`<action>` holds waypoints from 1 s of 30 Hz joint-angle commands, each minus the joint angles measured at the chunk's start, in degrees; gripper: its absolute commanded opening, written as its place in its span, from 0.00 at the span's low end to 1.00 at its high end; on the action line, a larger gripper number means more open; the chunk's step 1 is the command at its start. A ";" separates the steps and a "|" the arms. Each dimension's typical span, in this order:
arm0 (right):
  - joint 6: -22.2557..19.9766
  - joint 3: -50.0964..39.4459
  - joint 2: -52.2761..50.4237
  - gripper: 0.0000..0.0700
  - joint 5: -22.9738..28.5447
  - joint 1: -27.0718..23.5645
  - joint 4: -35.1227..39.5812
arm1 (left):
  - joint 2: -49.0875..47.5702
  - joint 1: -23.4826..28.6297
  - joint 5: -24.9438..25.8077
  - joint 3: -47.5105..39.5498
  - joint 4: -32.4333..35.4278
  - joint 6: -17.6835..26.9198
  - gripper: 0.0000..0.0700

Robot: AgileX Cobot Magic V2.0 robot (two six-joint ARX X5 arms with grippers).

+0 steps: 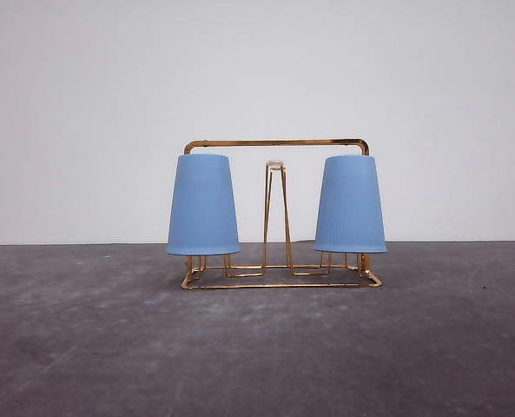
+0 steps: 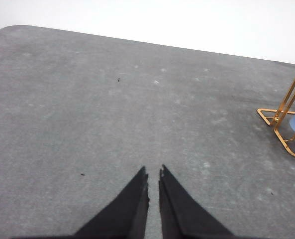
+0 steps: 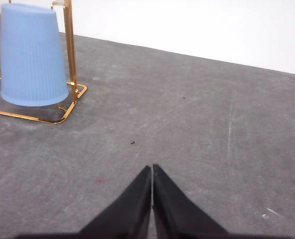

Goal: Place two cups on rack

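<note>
While hanging inverted on the rack (image 1: pixel 277 143), both cups (image 1: pixel 203 205) (image 1: pixel 350 204) sitting off the surface (image 1: pixel 257 347); left gripper (image 2: pixel 153 174) and right gripper (image 3: pixel 152 168) jaws pressed together, well apart from the rack.

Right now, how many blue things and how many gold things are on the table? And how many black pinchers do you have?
Blue cups: 2, the left cup and the right cup, both upside down on the rack.
Gold rack: 1.
Black grippers: 2, the left gripper and the right gripper, both holding nothing.
Total: 5.
</note>
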 commanded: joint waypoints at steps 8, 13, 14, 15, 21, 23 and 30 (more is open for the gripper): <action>0.68 -0.26 -0.04 0.00 -0.04 0.13 0.68 | -0.07 0.00 -0.11 -0.79 0.00 0.04 0.03; 0.68 -0.26 -0.04 0.00 -0.04 0.13 0.68 | -0.07 0.00 -0.11 -0.79 0.00 0.04 0.03; 0.68 -0.26 -0.04 0.00 -0.04 0.13 0.68 | -0.07 0.00 -0.11 -0.79 0.00 0.04 0.03; 0.68 -0.26 -0.04 0.00 -0.04 0.13 0.68 | -0.07 0.00 -0.11 -0.79 0.00 0.04 0.03; 0.68 -0.26 -0.04 0.00 -0.04 0.13 0.68 | -0.07 0.00 -0.11 -0.79 0.00 0.04 0.03; 0.68 -0.26 -0.04 0.00 -0.04 0.13 0.66 | -0.09 0.00 -0.11 -0.79 -0.02 0.04 0.03; 0.68 -0.26 -0.04 0.00 -0.04 0.13 0.68 | -0.09 0.00 -0.11 -0.79 0.00 0.04 0.03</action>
